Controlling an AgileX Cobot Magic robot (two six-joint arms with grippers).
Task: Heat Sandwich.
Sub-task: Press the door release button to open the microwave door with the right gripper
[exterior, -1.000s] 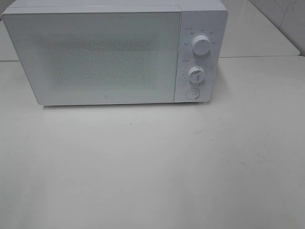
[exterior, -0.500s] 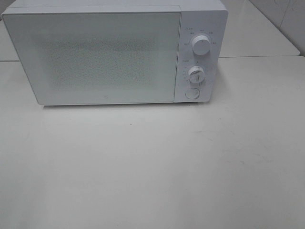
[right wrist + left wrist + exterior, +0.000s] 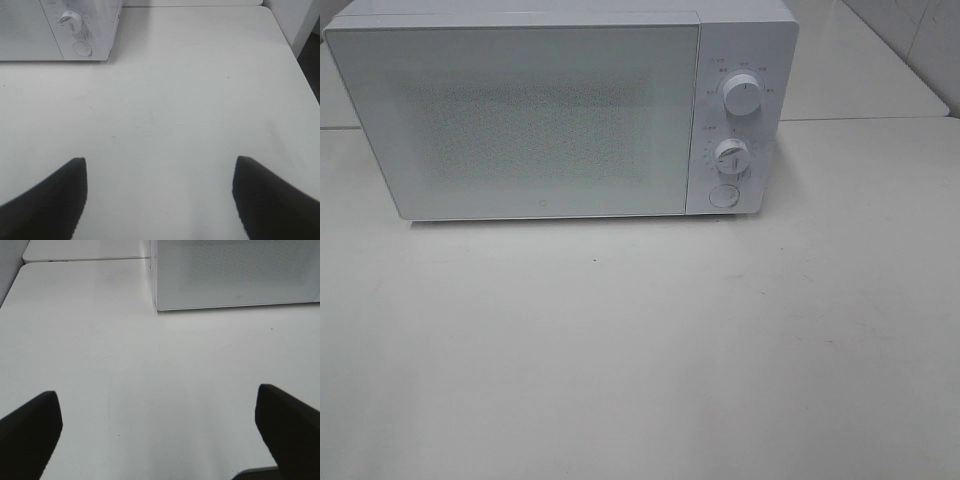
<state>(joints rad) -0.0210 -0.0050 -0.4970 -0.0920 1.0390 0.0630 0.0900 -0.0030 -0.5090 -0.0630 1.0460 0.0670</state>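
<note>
Exterior high view: noted a white microwave (image 3: 560, 110) standing at the far part of the pale surface (image 3: 640, 370), reaching from near the left edge to right of centre. Saw the door (image 3: 520, 120) shut, frosted with a fine dot pattern; cannot see through it. Counted 2 white knobs on the control panel right of the door: upper knob (image 3: 743, 96), with lower knob (image 3: 731, 155) just below it. Counted 1 round button (image 3: 723, 195) under both. Recorded a small dark speck (image 3: 595, 260) on the surface in front of the door. Noted a second pale surface (image 3: 865, 70) behind and to the right of the microwave, set apart by a seam.

Looked for the sandwich: not seen in any of the 3 views; cannot tell whether it lies behind the shut door.

Left wrist view: found the left fingers (image 3: 30, 432) released, spread wide with nothing between them, over bare surface. Placed them in front of the microwave's door, near its corner away from the control panel, well apart from it.

Right wrist view: found the right fingers (image 3: 272, 200) released likewise, spread wide and gripping nothing, over bare surface. Placed them in front of the control-panel end of the microwave and off to its right, well apart from it.
</note>
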